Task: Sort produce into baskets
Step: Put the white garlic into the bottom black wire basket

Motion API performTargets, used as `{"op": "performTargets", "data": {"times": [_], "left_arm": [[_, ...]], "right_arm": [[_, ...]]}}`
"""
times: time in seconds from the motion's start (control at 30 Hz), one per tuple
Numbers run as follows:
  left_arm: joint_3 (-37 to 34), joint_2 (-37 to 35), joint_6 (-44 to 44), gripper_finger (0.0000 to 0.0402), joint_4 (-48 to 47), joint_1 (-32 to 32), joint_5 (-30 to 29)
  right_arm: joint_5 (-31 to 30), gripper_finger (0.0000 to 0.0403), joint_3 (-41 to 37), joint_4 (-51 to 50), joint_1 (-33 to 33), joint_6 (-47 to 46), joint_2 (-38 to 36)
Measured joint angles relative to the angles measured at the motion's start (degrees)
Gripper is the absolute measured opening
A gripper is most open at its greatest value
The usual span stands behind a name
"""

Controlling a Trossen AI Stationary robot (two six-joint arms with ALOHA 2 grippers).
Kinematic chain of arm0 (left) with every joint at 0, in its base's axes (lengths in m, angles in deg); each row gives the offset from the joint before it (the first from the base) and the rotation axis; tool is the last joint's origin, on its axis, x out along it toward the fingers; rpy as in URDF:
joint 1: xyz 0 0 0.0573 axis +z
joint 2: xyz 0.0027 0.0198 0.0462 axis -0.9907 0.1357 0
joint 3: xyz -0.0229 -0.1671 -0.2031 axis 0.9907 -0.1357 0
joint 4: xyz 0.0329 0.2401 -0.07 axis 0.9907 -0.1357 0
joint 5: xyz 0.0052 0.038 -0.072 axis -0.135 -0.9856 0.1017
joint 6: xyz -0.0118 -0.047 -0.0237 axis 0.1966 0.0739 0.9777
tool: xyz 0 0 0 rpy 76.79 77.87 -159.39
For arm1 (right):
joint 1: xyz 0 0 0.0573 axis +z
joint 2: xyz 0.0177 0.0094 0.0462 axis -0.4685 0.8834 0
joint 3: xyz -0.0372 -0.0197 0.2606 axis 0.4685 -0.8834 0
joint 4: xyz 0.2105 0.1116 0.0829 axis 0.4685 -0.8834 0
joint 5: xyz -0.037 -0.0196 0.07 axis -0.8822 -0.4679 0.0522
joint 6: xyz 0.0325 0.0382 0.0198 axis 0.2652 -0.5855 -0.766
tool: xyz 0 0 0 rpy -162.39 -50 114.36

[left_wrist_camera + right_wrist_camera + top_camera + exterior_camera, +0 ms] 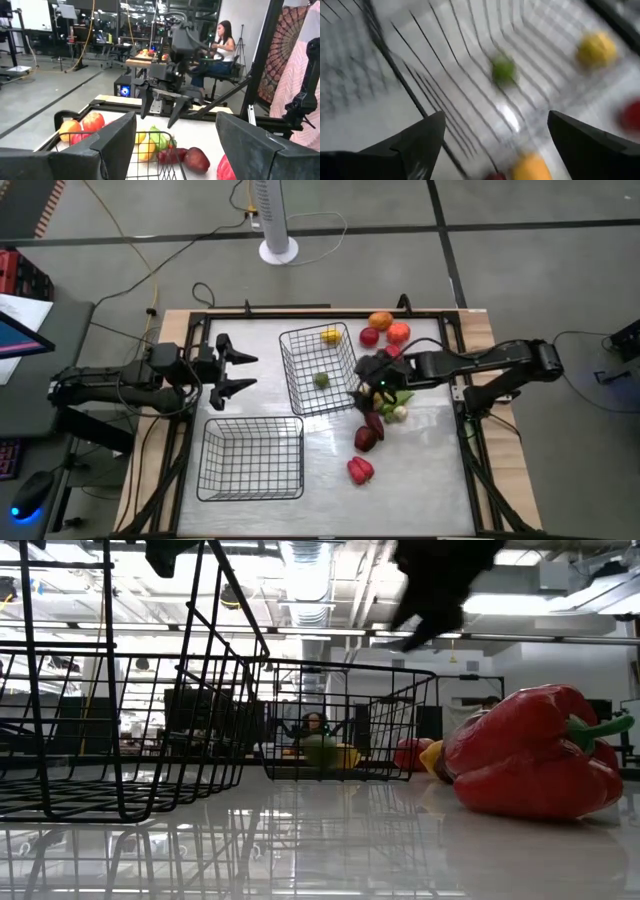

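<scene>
The produce is spread over the table's right half: an orange piece (380, 321) and two red ones (369, 337) at the far side, green and white pieces (398, 404), a maroon piece (368, 436) and a red pepper (360, 470). The far basket (318, 368) holds a yellow piece (330, 336) and a green one (321, 380) on its floor. The near basket (252, 458) holds nothing. My right gripper (360, 378) hangs open above the far basket's right rim, slanting down, with nothing between its fingers (490, 140). My left gripper (235, 375) stands open, level, left of that basket.
Raised rails frame the table (430, 480). Bare tabletop lies between the near basket and the red pepper (540, 755). Beyond the far edge a white fan base (278, 250) and cables lie on the floor. A person (222, 42) sits at a desk in the room behind.
</scene>
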State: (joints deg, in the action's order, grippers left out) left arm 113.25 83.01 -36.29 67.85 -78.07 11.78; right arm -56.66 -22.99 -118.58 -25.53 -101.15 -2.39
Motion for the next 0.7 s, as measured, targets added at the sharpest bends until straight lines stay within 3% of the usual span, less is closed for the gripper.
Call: {"op": "performTargets", "data": {"times": [0.27, 0.43, 0.7], "left_arm": [[0.00, 0.00, -0.44, 0.0261, -0.01, 0.01, -0.31], [0.00, 0.00, 0.38, 0.0261, -0.09, 0.01, -0.29], [-0.02, 0.02, 0.69, 0.0261, -1.36, 0.01, -0.29]], "right_arm": [[-2.28, 0.0370, -0.49, -24.42, 3.03, -9.65, -4.05], [2.36, 0.0359, -5.36, -22.53, 4.55, -9.94, -2.94], [2.44, 0.0333, -8.17, -20.17, 6.22, -4.16, 1.73]]}}
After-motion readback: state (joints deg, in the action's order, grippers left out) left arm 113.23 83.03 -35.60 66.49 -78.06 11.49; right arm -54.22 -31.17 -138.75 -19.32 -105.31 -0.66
